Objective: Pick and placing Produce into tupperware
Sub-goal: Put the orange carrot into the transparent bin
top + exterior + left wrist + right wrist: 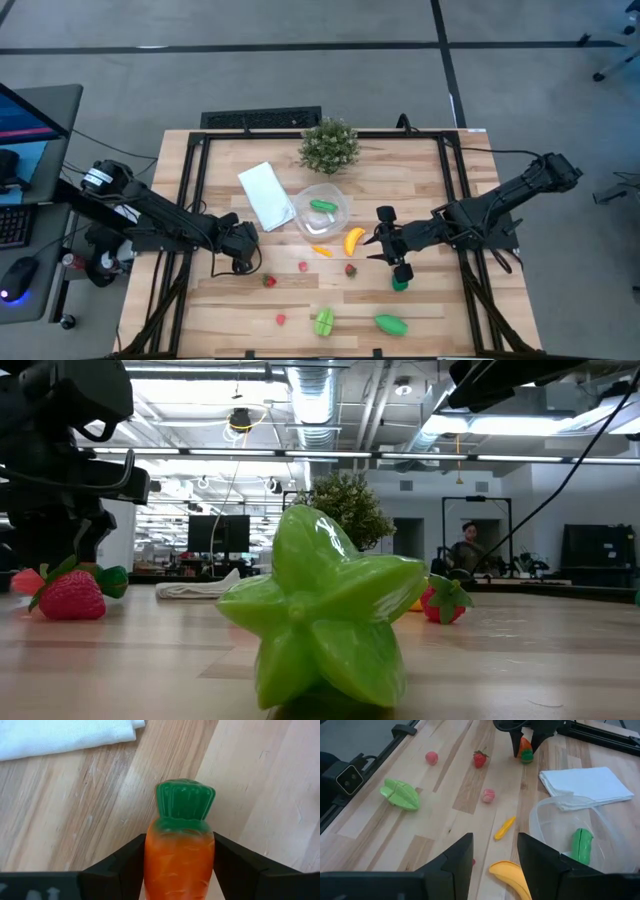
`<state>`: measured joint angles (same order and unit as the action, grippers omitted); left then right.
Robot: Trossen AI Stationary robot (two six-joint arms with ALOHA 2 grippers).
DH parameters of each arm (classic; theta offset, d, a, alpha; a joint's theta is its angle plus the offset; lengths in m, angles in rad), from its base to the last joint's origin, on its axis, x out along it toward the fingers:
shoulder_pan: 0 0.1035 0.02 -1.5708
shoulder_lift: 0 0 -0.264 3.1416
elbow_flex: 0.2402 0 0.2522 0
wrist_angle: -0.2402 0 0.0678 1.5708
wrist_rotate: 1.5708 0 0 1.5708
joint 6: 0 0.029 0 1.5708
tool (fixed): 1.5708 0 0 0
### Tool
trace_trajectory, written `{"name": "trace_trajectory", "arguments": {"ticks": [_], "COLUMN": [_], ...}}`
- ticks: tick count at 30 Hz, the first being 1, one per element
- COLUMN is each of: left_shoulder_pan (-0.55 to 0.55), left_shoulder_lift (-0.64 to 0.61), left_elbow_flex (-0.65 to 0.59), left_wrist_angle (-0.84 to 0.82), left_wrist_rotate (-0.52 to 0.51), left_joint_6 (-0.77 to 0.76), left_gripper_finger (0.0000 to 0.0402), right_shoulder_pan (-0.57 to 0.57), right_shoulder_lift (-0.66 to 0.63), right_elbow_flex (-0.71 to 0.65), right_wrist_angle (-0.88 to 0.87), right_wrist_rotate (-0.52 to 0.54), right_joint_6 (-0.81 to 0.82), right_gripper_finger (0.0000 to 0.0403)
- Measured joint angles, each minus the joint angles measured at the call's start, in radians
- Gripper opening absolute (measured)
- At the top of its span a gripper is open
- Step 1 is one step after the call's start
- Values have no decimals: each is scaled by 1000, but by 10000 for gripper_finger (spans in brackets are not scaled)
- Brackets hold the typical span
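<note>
My left gripper (245,262) is shut on an orange toy carrot (179,855) with a green top, at the table's left part, near a folded white cloth (266,195). The right wrist view shows that gripper (522,742) and the carrot (525,749) from afar. The clear round tupperware (322,210) stands mid-table on its base with one green piece (581,845) in it. My right gripper (495,850) hovers open above the yellow banana (510,872), to the right of the tupperware. Other produce lies scattered on the wood. My left gripper pinches the carrot's orange body (179,870), just behind the green top, between its two fingers (122,865). The fingers come steeply from above and lie along the carrot. Its green top (526,758) points down at the table; whether it rests there I cannot tell.
A green star-shaped fruit (323,321) and a green piece (391,324) lie near the front edge. Strawberries (269,281) (350,269), small pink pieces (303,266) and an orange sliver (320,251) lie between the arms. A potted plant (328,147) stands at the far edge.
</note>
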<state>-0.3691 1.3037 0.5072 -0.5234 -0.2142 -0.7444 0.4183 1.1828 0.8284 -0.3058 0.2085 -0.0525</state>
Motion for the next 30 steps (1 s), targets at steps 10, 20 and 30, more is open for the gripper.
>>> {"name": "trace_trajectory", "arguments": {"ticks": [10,20,30], "left_shoulder_pan": [0,0,0], "left_shoulder_lift": [0,0,-1], "left_elbow_flex": [0,0,0], "left_wrist_angle": [0,1,1], "left_wrist_rotate": [-1,4,6], "left_joint_6": [0,0,0], "left_gripper_finger": [199,181,187], "right_shoulder_pan": [0,0,0], "right_shoulder_lift": [0,0,0], "right_elbow_flex": [0,0,0], "right_wrist_angle": [0,0,0], "right_wrist_rotate": [0,0,0], "right_joint_6": [0,-1,0], "right_gripper_finger": [146,146,146]}}
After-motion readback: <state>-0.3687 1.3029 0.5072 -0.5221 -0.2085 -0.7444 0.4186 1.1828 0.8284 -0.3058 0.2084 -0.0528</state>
